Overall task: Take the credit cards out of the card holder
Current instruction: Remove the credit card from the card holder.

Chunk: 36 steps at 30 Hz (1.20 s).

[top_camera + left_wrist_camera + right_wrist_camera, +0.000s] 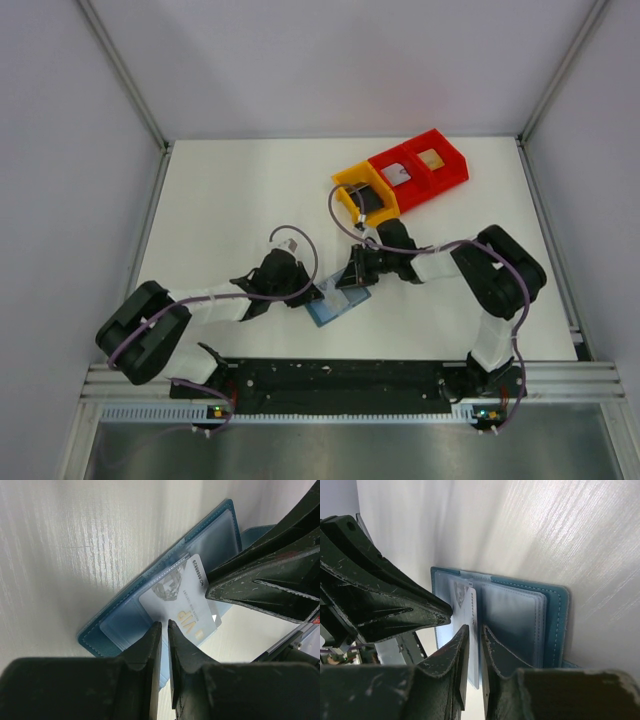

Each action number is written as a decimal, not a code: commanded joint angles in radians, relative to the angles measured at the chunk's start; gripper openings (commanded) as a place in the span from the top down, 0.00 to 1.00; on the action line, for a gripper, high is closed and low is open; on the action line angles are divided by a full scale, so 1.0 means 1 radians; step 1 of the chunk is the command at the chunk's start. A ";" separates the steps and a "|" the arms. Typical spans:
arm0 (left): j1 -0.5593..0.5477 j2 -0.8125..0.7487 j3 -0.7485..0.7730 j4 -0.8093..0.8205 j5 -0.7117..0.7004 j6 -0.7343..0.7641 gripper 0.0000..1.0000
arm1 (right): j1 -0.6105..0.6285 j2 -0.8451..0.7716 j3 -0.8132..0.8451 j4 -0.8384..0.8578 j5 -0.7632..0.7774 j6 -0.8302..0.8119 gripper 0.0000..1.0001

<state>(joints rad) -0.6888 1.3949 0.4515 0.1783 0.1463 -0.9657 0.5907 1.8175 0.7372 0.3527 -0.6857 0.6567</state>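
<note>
The teal-blue card holder (335,309) lies open on the white table between both arms; it also shows in the left wrist view (112,625) and the right wrist view (555,615). A white credit card (180,602) marked VIP sticks partly out of a clear sleeve. My right gripper (475,629) is shut on this card's edge (470,600). My left gripper (165,625) is shut on the holder's pale inner page, opposite the right gripper (352,282). In the top view the left gripper (316,292) sits at the holder's left edge.
A yellow bin (352,180) with a dark card and two red bins (455,165), one with a grey-white card (397,173) and one with a tan card (432,158), stand behind the right arm. Rails and walls border the table.
</note>
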 commanded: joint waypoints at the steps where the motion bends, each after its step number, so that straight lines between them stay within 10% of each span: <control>1: 0.000 0.033 -0.027 -0.083 -0.013 0.039 0.84 | 0.004 0.032 0.040 -0.012 -0.023 -0.031 0.87; 7: 0.000 0.032 -0.030 -0.082 -0.014 0.041 0.85 | 0.006 0.043 0.047 -0.006 -0.029 -0.038 1.00; 25: 0.000 0.038 -0.031 -0.086 -0.016 0.039 0.85 | -0.061 0.011 0.007 -0.029 -0.017 -0.065 1.00; 36: 0.000 0.038 -0.031 -0.080 -0.008 0.044 0.85 | -0.057 0.065 0.100 -0.159 -0.110 -0.150 0.77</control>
<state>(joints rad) -0.6888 1.3987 0.4507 0.1860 0.1513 -0.9642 0.5407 1.8446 0.7910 0.2707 -0.7799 0.5777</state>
